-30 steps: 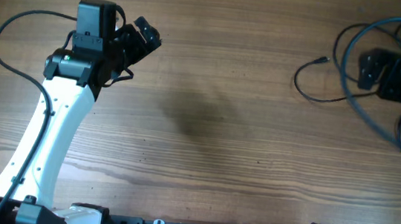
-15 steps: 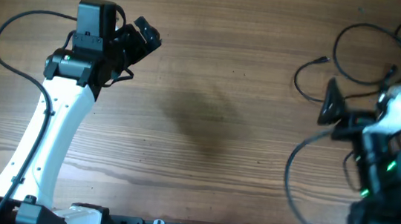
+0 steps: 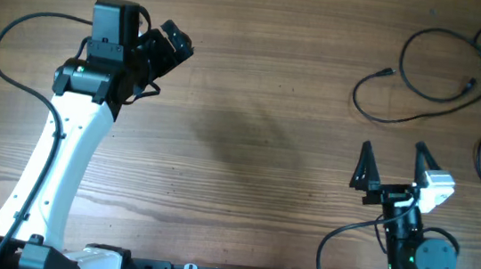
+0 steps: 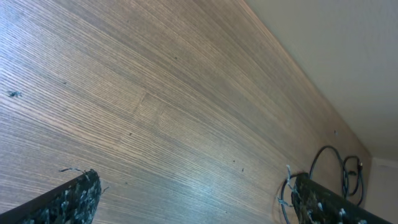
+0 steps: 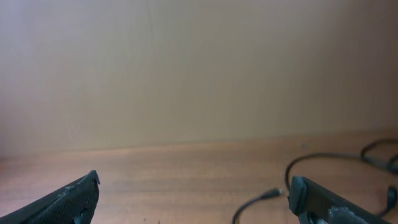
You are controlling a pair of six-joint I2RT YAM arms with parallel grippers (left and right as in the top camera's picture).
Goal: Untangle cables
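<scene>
Cables (image 3: pixel 403 60) lie in loose black loops with small plug ends at the far right of the wooden surface (image 3: pixel 261 110), some running off the right edge. The right hand (image 3: pixel 392 150) sits near the front edge, well short of them, its 2 fingers spread wide and gripping nothing. The left hand (image 3: pixel 175 45) is at the far left, well apart from the cables, its fingers also apart.
</scene>
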